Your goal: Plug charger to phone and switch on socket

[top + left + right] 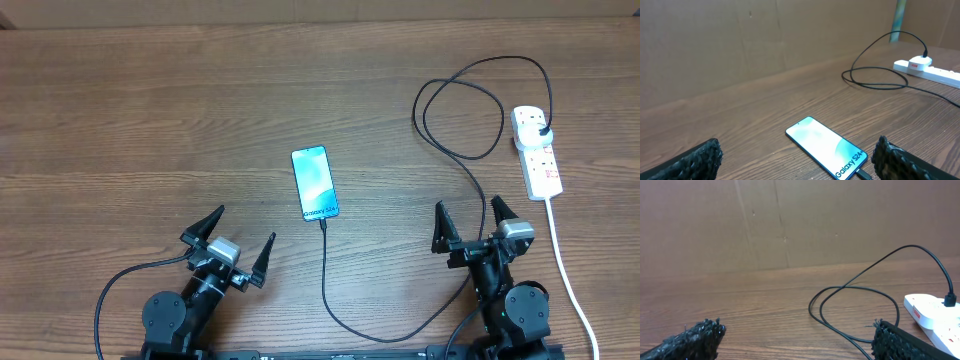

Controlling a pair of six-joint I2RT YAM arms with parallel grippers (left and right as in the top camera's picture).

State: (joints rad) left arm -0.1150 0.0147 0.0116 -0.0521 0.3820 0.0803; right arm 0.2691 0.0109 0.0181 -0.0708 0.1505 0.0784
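Observation:
The phone (315, 183) lies flat mid-table, its light blue screen (826, 145) reading "Galaxy S24+". The charger cable (325, 275) has its connector in the phone's near end, loops along the front, then coils (460, 120) up to a white plug in the white socket strip (537, 150) at the right. My left gripper (242, 241) rests open at the front left, short of the phone, nothing between its fingers (695, 160). My right gripper (470, 217) stands open at the front right, empty, left of the strip (935, 317); the cable coil (855, 305) lies ahead of it.
The strip's thick white cord (565, 265) runs down the right side past the right arm. A brown cardboard wall (790, 220) backs the wooden table (130, 140). A thin black wire (130, 275) curls beside the left arm's base.

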